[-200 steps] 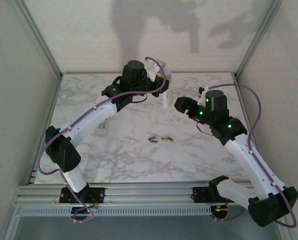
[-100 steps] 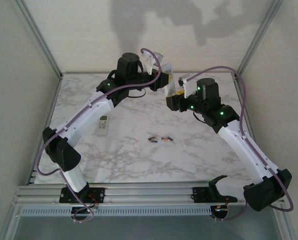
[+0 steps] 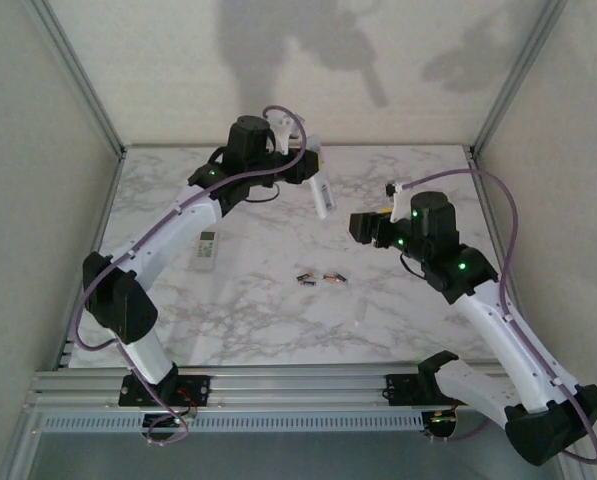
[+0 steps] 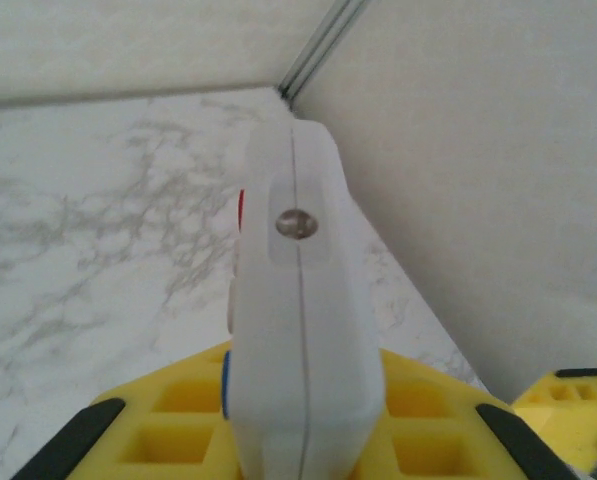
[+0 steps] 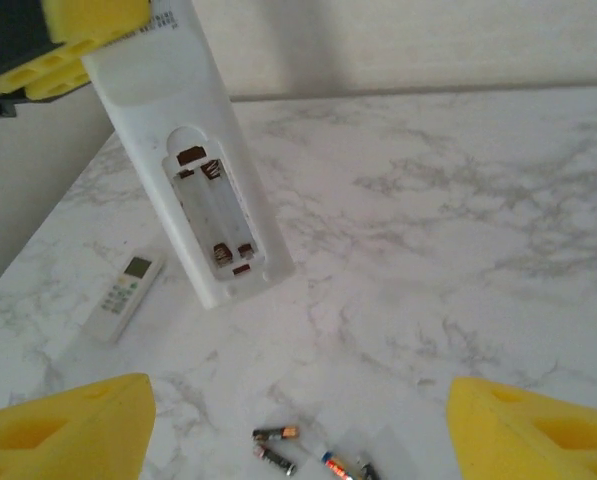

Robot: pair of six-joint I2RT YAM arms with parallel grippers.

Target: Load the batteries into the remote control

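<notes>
The batteries lie loose on the counter, ahead of the right fingers, which are spread wide and empty. The remote control, its battery bay uncovered, is clamped between the left fingers, above the counter.

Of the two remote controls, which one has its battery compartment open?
The remote held in the air by the left gripper: its empty compartment shows springs. The other remote lies buttons-up on the table.
</notes>
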